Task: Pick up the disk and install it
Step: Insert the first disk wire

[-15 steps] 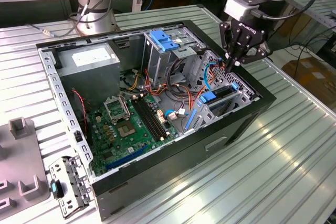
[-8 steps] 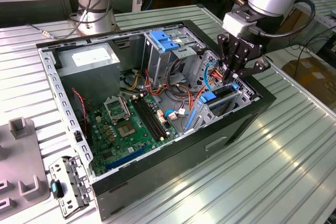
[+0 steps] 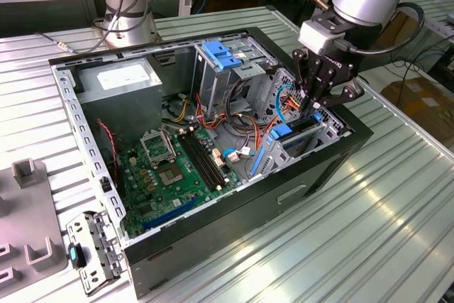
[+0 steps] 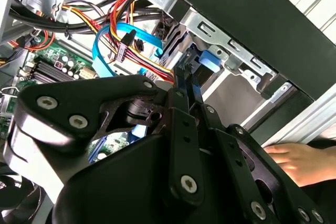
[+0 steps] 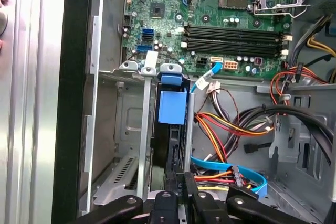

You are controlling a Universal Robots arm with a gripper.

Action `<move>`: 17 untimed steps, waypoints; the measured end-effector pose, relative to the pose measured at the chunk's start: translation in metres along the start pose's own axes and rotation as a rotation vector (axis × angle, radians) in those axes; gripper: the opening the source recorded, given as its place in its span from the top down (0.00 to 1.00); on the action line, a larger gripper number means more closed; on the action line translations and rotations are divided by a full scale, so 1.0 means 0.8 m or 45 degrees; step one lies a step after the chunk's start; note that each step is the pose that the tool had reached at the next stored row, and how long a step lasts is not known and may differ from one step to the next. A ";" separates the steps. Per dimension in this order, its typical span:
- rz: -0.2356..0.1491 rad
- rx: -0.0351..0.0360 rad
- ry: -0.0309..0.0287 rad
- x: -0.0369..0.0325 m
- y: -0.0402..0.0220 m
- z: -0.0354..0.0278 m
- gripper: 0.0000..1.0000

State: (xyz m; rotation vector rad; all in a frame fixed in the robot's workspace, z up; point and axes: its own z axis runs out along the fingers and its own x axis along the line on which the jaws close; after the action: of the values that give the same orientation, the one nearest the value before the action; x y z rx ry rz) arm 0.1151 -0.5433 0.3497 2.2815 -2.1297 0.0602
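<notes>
1 claw (image 3: 313, 104) grips the disk (image 5: 171, 109) inside its bay.

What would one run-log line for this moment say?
pincer: shut on disk | disk: edge-on in drive bay of open computer case | hand: on table

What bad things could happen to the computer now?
The tool is down at the metal drive bay, where the flat disk with blue plastic rails sits upright in its slot. If the disk is tilted, it might jam against the bay walls. The bundle of red, yellow and blue cables hangs close by and could get snagged or pinched. A person's hand rests near the case, and might get bumped.
</notes>
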 end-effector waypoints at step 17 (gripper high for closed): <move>0.045 -0.0021 0.0004 0.0011 0.0003 0.0034 0.83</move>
State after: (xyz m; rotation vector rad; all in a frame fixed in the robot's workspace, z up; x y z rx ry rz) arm 0.1149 -0.5443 0.3471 2.2427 -2.1695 0.0593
